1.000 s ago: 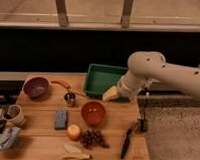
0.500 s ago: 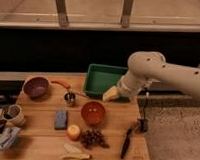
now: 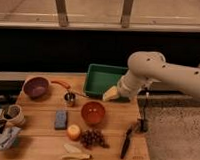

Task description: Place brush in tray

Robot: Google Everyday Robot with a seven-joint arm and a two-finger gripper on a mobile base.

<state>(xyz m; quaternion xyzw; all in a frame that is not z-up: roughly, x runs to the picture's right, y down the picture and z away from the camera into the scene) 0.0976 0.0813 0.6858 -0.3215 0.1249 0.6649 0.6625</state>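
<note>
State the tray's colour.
The tray is green in the camera view; the gripper hangs near the tray.

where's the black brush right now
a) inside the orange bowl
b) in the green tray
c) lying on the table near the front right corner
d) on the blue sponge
c: the brush lies on the table right of the grapes, outside the tray, with the end effector away from it, by the tray.

Bulky cream-white arm (image 3: 166, 73), rounded joints, small dark spots; slim pale claw (image 3: 142, 125) at its end, by the tray.
</note>
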